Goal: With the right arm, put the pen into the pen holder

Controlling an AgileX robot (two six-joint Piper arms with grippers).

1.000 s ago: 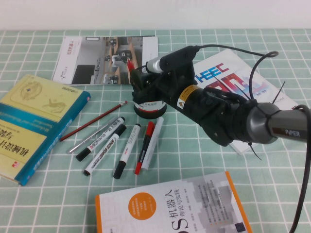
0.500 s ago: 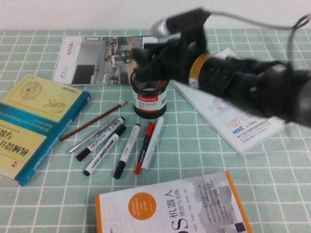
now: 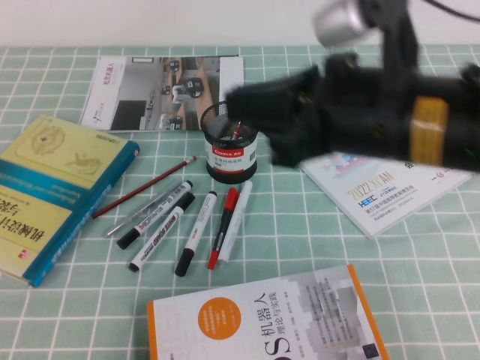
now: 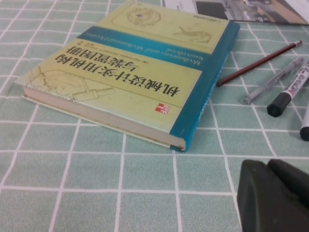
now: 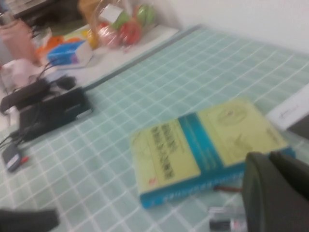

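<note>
The black mesh pen holder (image 3: 229, 154) stands upright mid-table, its red-and-white label facing me. The slim red pen (image 3: 237, 129) stands inside it, leaning against the wall. My right gripper (image 3: 251, 101) is blurred by motion and hangs above and just right of the holder's rim, apart from the pen. In the right wrist view its fingers (image 5: 270, 157) lie together with nothing between them. My left gripper (image 4: 270, 166) is shut and empty, low over the tablecloth near the yellow book (image 4: 145, 72). It is out of the high view.
Several markers (image 3: 196, 229), a thick red-capped marker (image 3: 223, 225) and a red pencil (image 3: 142, 187) lie in front of the holder. The yellow book (image 3: 52, 187) is at left, a brochure (image 3: 161, 90) behind, a white book (image 3: 382, 191) at right and an orange book (image 3: 262, 322) in front.
My right arm has lifted up and swung right, away from the holder. The red pen left its grip and now stands in the holder.
</note>
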